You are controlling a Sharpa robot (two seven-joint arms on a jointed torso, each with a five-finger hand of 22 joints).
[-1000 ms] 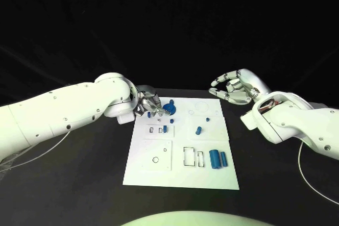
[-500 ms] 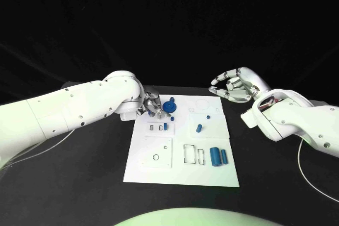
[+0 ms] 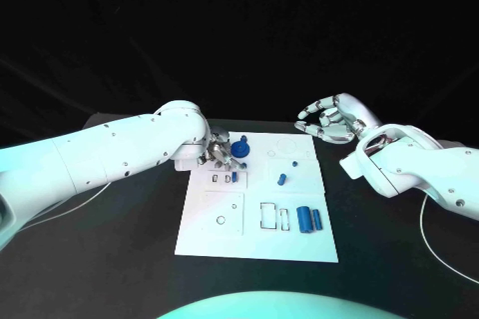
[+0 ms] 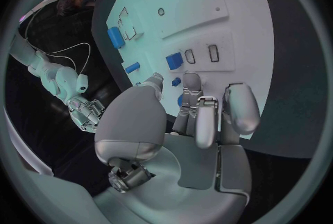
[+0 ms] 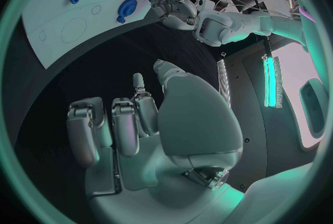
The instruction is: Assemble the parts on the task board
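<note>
The white task board [image 3: 255, 232] lies mid-table. A round blue part [image 3: 241, 150] sits at its far left corner, and my left hand [image 3: 221, 155] hovers right beside it, fingers stretched down toward the board [image 4: 208, 2]. I see nothing held in the left hand [image 4: 201, 118]; a small blue peg [image 4: 176, 82] and a blue block [image 4: 174, 60] lie just past its fingertips. My right hand [image 3: 334, 122] is raised off the board's far right corner, fingers loosely curled and holding nothing. The right wrist view shows the round part [image 5: 127, 9] next to the left hand [image 5: 170, 8].
Two blue cylinders [image 3: 311, 221] lie side by side near the board's right edge, beside a rectangular slot [image 3: 268, 219]. A short blue piece [image 3: 282, 180] and a small peg [image 3: 295, 165] sit mid-board. Black table [image 3: 120, 263] surrounds the board on all sides.
My left hand has crept a little rightward and nearer along the board beside the round blue part. The right hand has barely moved.
</note>
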